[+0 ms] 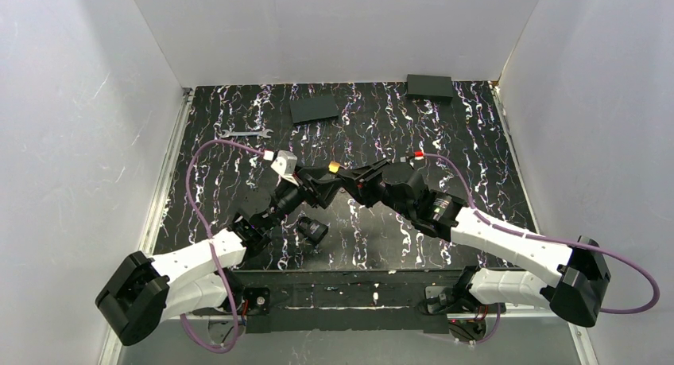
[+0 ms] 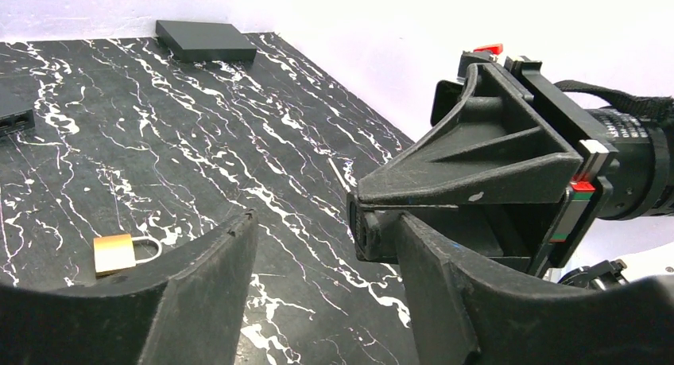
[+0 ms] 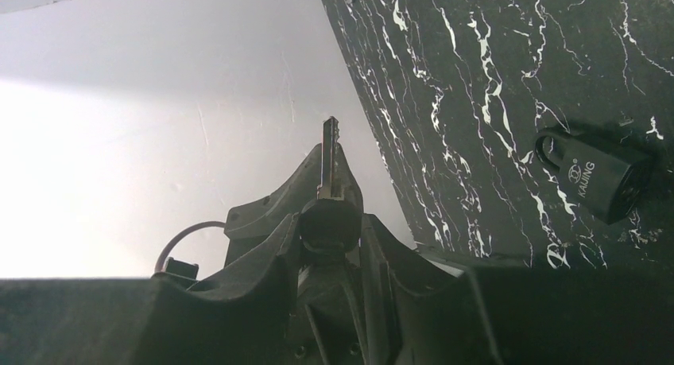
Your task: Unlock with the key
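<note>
Key point(image 3: 328, 192) pinched by its round black head in the right claw point(image 3: 330, 222), thin blade poking straight out past the fingertips, bare and free. Held up in the air, above and just beyond the black padlock point(image 3: 598, 174), not touching it. Left claw point(image 2: 322, 222) spread wide, gripping nothing, fingers either side of the right claw's tip, close but apart. Black padlock lying flat on the table point(image 2: 199, 126), shackle seemingly closed. Small brass padlock point(image 2: 115, 253) beyond the black padlock, also lying flat, with no claw on it.

Likely step in hand: passing or re-seating the key between the two claws before going to a lock; which padlock, cannot tell. To do it well: keep the right claw clenched until a firm second hold on the head. Close the left claw slowly, square to the flat of the head, leaving the blade clear. Avoid nudging so small a thing sideways; likely to twist or drop. Afterwards, line the blade up with the keyhole before pushing.
</note>
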### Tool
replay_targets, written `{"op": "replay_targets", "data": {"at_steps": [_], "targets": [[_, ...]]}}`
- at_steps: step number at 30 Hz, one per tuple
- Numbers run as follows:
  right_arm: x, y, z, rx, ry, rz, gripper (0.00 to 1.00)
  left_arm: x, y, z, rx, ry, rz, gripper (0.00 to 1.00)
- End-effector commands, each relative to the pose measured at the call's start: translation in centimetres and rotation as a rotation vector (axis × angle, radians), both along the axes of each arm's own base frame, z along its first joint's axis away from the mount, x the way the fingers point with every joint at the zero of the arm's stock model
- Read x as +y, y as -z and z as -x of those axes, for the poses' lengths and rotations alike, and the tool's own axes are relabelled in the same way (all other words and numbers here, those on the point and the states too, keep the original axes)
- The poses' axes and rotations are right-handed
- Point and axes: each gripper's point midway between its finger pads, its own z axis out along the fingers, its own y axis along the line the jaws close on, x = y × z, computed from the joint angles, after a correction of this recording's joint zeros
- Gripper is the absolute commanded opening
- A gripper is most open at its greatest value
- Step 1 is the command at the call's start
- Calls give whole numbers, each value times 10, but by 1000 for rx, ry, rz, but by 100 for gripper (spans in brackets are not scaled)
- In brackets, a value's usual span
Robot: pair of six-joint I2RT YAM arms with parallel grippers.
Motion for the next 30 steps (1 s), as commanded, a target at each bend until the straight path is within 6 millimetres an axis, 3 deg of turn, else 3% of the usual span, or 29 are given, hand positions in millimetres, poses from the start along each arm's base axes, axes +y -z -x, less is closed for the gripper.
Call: {"op": "replay_targets", "data": {"at_steps": [1,7,10,11,16,18,20,24,27,30], "targets": [[9,-22,0,-39,-22,-50,6,-3,-19,-7,-36,-15,28,57],[12,-23,3,-29,-38,-62,6,-13,-27,-12,-45,6,54,35],[10,-27,3,-35,-34,-69,6,-16,-26,-15,-43,2,49,15],[10,-28,3,-36,-34,-71,6,-17,-27,-16,-46,5,45,0],[7,-31,4,-47,-32,-71,9,-14,-27,-13,-38,5,53,0],[2,-29,4,-62,-27,-37,21,-7,-26,-11,-24,-14,51,0],[-7,-25,5,-84,-21,16,44,2,-22,-8,-1,-44,42,0],[-33,-21,4,-161,12,130,73,29,-16,-2,24,-122,6,0],[-48,-33,2,-298,-26,254,82,50,-11,6,55,-172,-35,0],[-56,-43,1,-478,-163,484,87,79,-14,17,99,-248,-91,0]]}}
